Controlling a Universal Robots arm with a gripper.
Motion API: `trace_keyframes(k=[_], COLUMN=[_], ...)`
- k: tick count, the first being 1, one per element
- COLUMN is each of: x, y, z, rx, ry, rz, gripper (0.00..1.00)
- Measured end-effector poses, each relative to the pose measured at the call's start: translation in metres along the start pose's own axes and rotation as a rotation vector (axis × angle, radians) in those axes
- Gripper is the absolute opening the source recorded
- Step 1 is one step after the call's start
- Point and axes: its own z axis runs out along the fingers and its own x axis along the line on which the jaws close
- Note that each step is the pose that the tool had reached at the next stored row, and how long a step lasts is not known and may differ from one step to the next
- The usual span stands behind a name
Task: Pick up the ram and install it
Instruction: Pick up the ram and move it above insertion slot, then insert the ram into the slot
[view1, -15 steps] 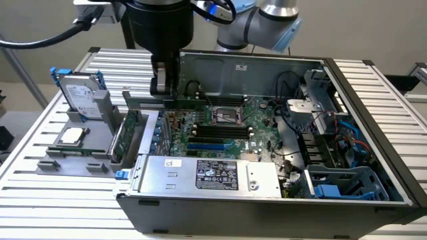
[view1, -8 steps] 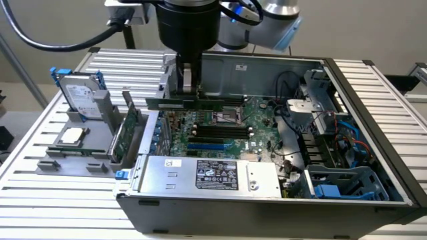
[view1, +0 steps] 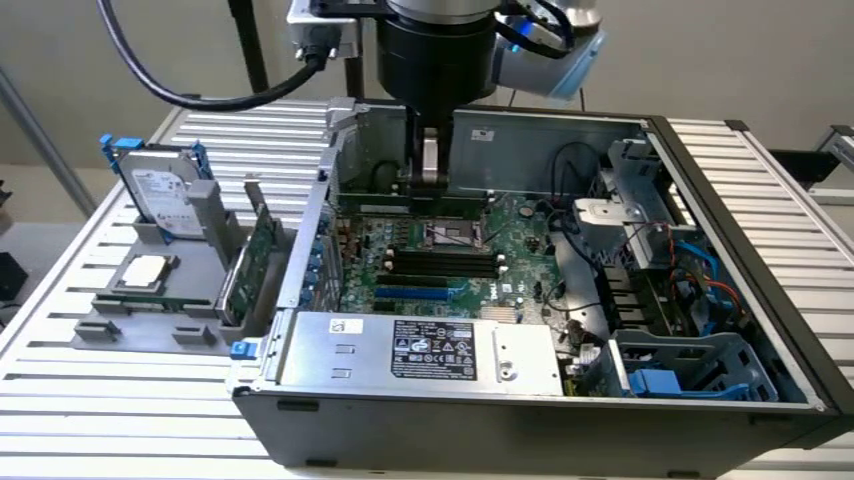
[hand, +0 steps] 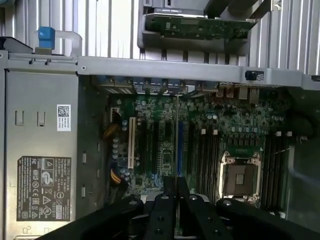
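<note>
The claw (hand: 176, 187) is clamped on the ram (hand: 177, 131) — held edge-on — above the motherboard (hand: 235, 125) inside the open case (view1: 534, 430)

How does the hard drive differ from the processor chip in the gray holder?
The hard drive stands on edge; the processor chip lies flat. The hard drive is larger and oblong; the processor chip is small and square. Both sit in the gray holder.

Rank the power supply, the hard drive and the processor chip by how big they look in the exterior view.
1. power supply
2. hard drive
3. processor chip
The differences are clear, so none of these is a tie.
</note>
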Motion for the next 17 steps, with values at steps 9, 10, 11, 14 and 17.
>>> trace_keyframes(k=[9,10,11,14,17], x=[-0.031,-0.035,-0.038,-0.049,-0.06], y=[-0.0236,-0.025,-0.0263,-0.0288,-0.0304], z=[0.0183,0.0204,0.0224,0.0287,0.0349], rx=[0.0,0.0001,0.0001,0.0,0.0001], ry=[0.0002,0.0002,0.0002,0.0001,0.0001], rz=[0.0,0.0,0.0,0.0,0.0], gripper=[0.0,0.0,0.0,0.0,0.0])
